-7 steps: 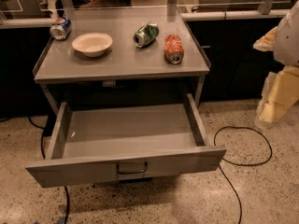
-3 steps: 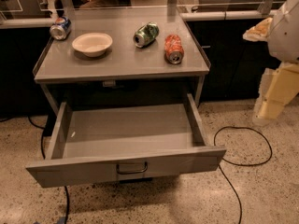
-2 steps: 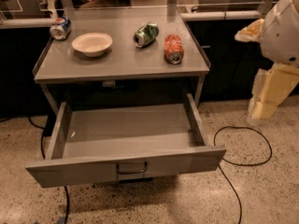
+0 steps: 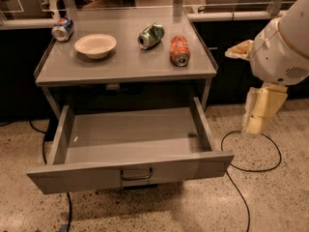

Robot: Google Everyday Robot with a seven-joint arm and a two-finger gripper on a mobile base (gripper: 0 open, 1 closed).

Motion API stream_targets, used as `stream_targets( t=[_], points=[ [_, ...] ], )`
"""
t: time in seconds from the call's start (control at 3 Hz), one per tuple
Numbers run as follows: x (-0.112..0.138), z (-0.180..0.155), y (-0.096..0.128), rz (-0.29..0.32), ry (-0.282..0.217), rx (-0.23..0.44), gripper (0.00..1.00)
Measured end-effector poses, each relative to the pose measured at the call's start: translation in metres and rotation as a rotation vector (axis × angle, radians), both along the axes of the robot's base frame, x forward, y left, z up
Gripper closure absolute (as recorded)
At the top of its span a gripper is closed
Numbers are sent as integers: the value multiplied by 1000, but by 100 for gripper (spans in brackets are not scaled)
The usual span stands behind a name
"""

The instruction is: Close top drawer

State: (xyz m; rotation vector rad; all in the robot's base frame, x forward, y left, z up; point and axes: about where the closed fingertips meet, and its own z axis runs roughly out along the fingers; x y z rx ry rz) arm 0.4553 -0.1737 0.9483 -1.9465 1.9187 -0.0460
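Observation:
The top drawer (image 4: pixel 130 170) is a wide, shallow grey metal drawer under the grey table top (image 4: pixel 125 64). It is pulled far out and its inside (image 4: pixel 130 134) is empty. A small dark bar handle (image 4: pixel 136 174) sits at the centre of its flat front panel. My arm's white housing (image 4: pixel 285 47) comes in from the right edge. The cream gripper (image 4: pixel 258 115) hangs below it, to the right of the drawer's right side wall and apart from it, above the floor.
On the table top lie a blue-silver can (image 4: pixel 63 29), a white bowl (image 4: pixel 95 45), a green can (image 4: pixel 150 36) and a red can (image 4: pixel 179 50). A black cable (image 4: pixel 251 153) loops on the speckled floor at the right. A dark counter runs behind.
My arm and gripper have moved left, further into view and closer to the drawer's right side. The drawer has not moved and stays open.

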Motion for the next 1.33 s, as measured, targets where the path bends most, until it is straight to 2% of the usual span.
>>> stream_targets(
  t=[0.33,0.67,1.33],
  points=[
    [3,-23,3,28,17,21,17],
    [4,-46,-4,49,46,65,48],
    [-4,-71,-6,76,80,95,95]
  ],
)
